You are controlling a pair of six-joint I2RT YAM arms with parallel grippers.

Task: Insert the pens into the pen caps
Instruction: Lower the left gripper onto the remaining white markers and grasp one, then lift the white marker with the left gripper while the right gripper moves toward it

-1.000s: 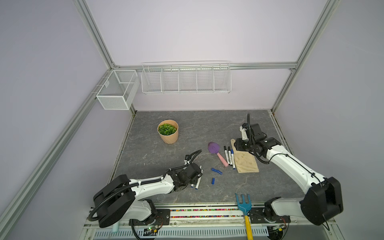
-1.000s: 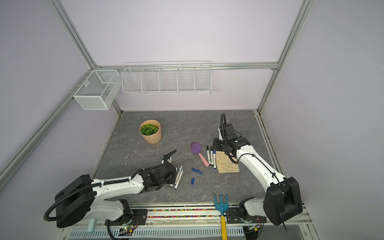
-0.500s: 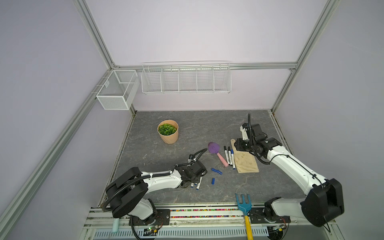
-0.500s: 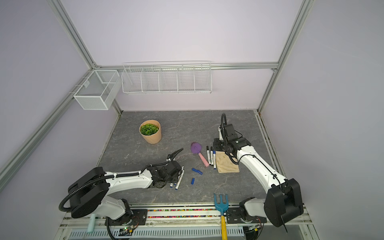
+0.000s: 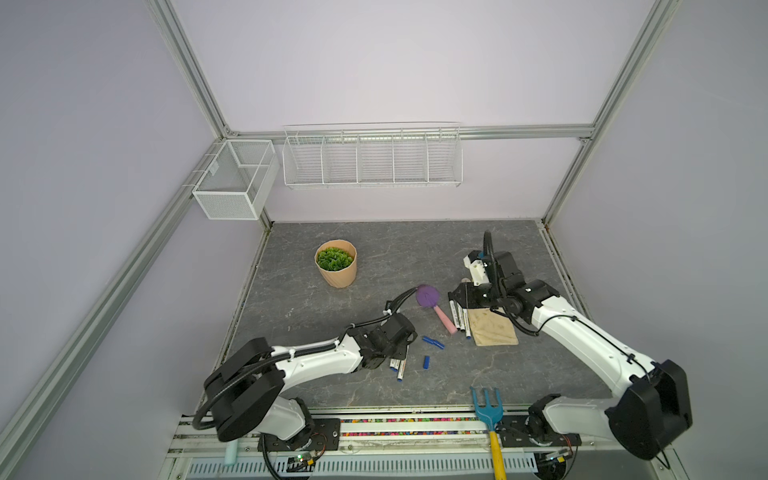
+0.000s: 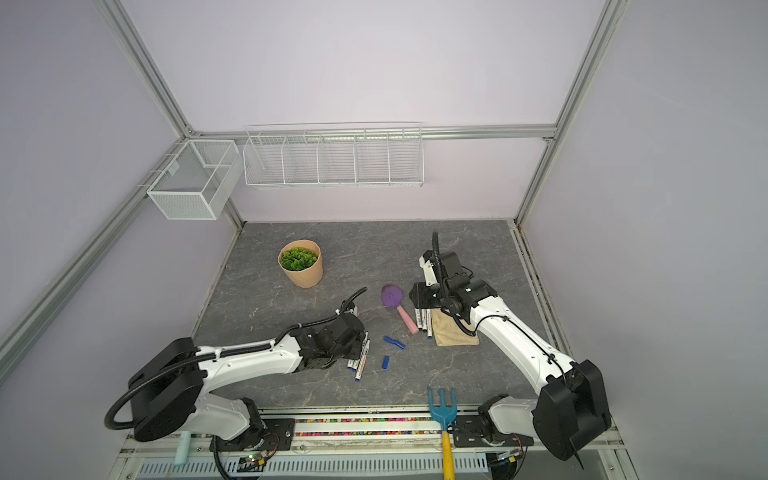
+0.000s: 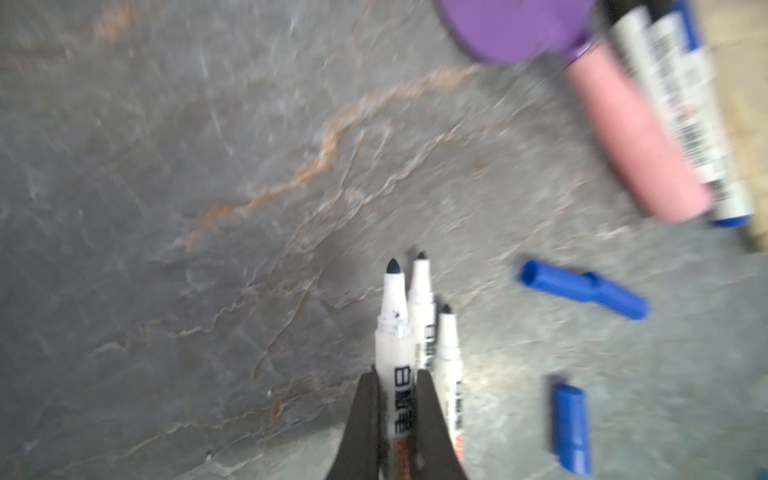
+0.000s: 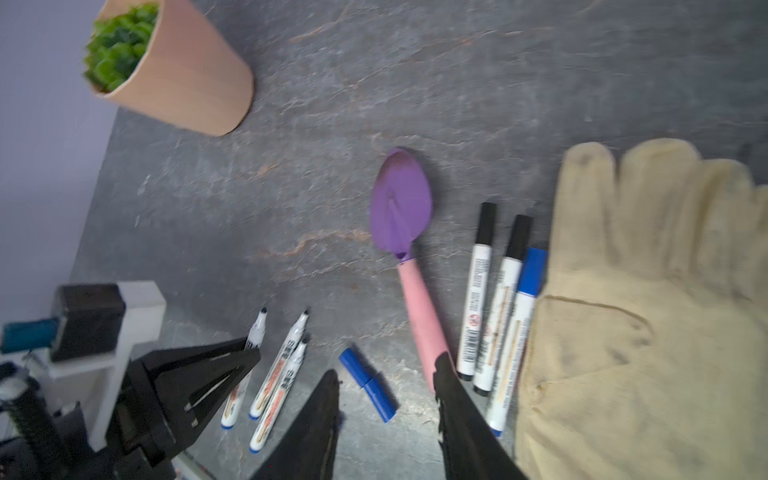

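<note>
Three uncapped pens [image 8: 282,370] bunched — three capped pens [image 8: 478,299] apart; blue caps [image 8: 353,365] between.

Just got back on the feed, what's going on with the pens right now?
The left pincer is shut on one uncapped pen. Two more uncapped pens lie right beside it on the table. Three loose blue caps lie nearby, none on a pen yet. The right pincer is open and holds nothing, over by the trowel. Three capped pens lie between the trowel and the glove.
</note>
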